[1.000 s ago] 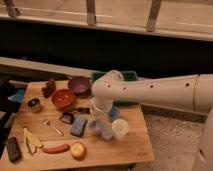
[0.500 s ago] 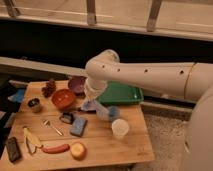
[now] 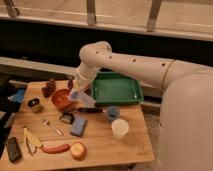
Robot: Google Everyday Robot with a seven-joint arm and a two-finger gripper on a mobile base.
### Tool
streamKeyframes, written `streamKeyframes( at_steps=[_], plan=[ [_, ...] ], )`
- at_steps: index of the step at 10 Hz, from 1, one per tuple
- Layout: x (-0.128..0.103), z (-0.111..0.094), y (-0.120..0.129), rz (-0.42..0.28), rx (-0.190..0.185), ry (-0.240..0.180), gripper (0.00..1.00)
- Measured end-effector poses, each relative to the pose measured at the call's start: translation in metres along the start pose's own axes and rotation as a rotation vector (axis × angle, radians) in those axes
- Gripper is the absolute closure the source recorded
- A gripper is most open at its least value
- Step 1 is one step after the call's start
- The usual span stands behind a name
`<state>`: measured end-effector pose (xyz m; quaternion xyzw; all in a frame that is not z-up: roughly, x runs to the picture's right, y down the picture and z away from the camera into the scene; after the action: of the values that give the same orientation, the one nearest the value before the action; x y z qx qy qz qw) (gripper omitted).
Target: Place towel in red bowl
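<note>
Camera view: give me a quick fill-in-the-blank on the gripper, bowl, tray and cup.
1. The gripper hovers over the table, beside the ___ bowl.
2. The tray is ___.
3. The cup in front of the tray is ___.
Missing: red; green; white.
</note>
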<state>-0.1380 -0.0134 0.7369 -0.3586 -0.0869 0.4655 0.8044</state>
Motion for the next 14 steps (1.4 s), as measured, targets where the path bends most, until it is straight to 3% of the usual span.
streamKeyframes(
  at_steps=[2,3,5,7,8,10,12,14],
  plan=[
    [-0.012,0.003,0.010,-0.037,-0.073,-0.024,1.00],
    [-0.013,0.003,0.011,-0.042,-0.081,-0.028,1.00],
    [-0.009,0.004,0.009,-0.037,-0.071,-0.018,1.00],
    [-0.003,0.005,0.001,-0.025,0.007,-0.022,1.00],
    [-0.007,0.008,0.001,-0.033,0.028,-0.027,1.00],
    [-0.021,0.019,0.003,-0.045,0.025,-0.033,1.00],
    [-0.048,0.047,0.012,-0.072,-0.010,-0.033,1.00],
    [-0.055,0.073,0.008,-0.080,-0.047,-0.023,1.00]
  ],
)
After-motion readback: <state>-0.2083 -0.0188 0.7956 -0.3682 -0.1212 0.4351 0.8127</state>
